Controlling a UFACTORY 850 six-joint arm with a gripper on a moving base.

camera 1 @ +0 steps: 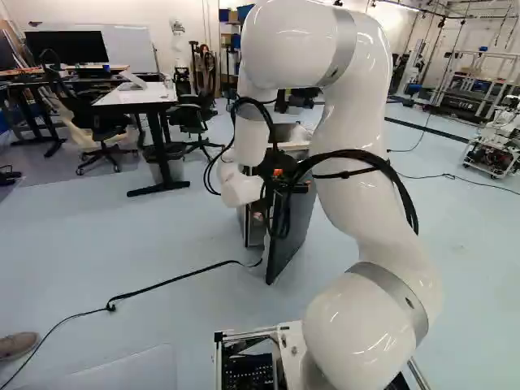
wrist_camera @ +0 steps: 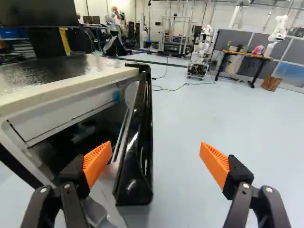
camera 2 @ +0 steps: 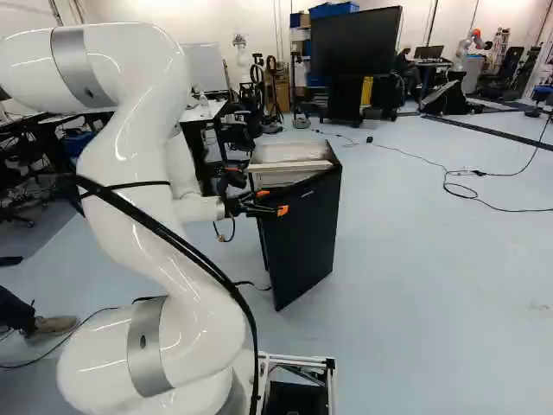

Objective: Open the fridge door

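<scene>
wrist view, fridge door [wrist_camera: 136, 137] ajar, contents unclear

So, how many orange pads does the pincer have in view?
2: one pad on the inner side of the fridge door, the other pad beyond its outer face. Neither is hidden.

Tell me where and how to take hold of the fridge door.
Probably best at the free edge of the fridge door, end-on, one finger inside and one outside, clamping across its thickness. The door stands ajar from the cabinet, leaving room behind it, and its slim edge lies between the open fingers of the gripper.
</scene>
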